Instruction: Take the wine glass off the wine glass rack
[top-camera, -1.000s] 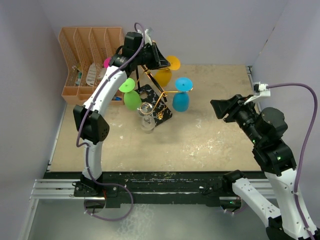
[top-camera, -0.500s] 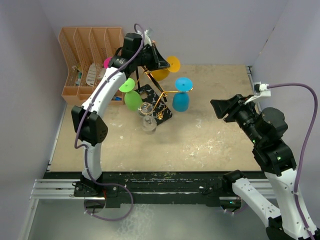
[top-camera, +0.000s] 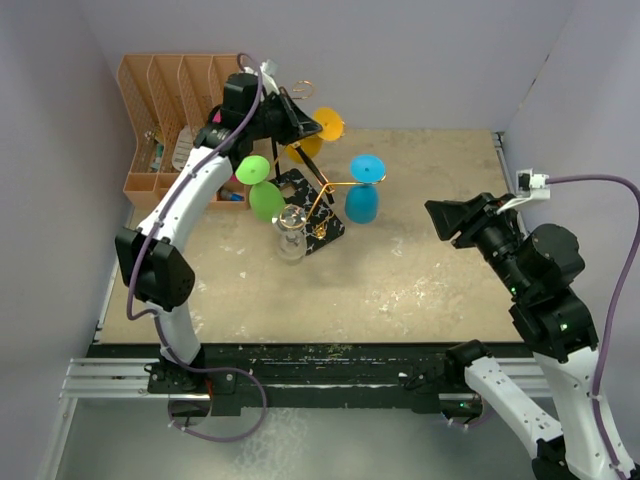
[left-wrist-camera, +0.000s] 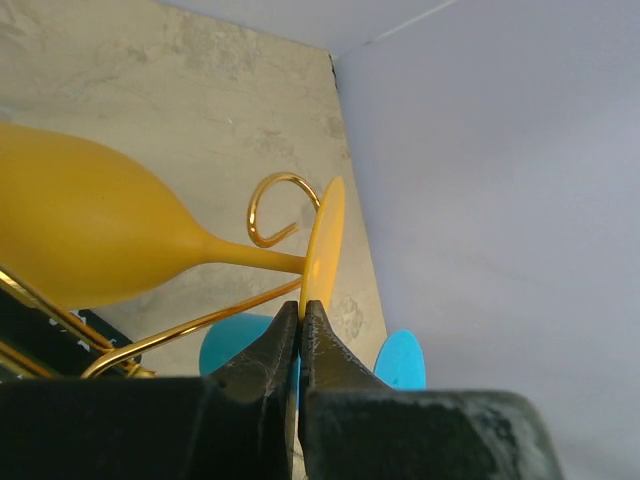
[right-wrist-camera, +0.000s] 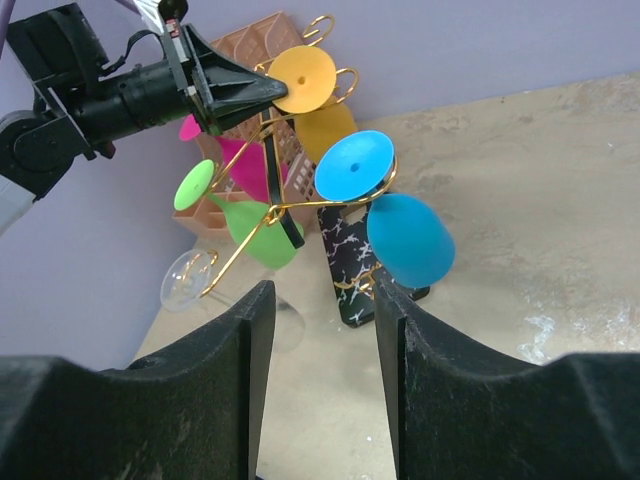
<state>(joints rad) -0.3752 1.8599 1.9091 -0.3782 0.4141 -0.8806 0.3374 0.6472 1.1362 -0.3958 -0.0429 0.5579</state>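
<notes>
The wine glass rack (top-camera: 336, 188) stands at the back on its black marbled base (top-camera: 326, 226), also seen from the right wrist as the base (right-wrist-camera: 345, 262). A yellow wine glass (left-wrist-camera: 90, 235) hangs upside down on it, its stem beside a curled arm end (left-wrist-camera: 272, 205). My left gripper (top-camera: 311, 128) is shut on the rim of that glass's yellow foot (left-wrist-camera: 322, 235). A blue glass (top-camera: 362, 200), a green glass (top-camera: 264, 198), a clear glass (top-camera: 291, 238) and a pink glass (right-wrist-camera: 193, 128) hang on other arms. My right gripper (right-wrist-camera: 320, 300) hovers open at the right, well away from the rack, nothing between its fingers.
An orange slotted desk organiser (top-camera: 180, 105) stands in the back left corner, just behind the rack and my left arm. Grey walls close the table at the back, left and right. Bare tabletop (top-camera: 400, 280) lies between the rack and my right arm.
My left gripper closed on the yellow foot and then drew left, carrying the yellow glass along the rack arm. The right arm shifted slightly.
</notes>
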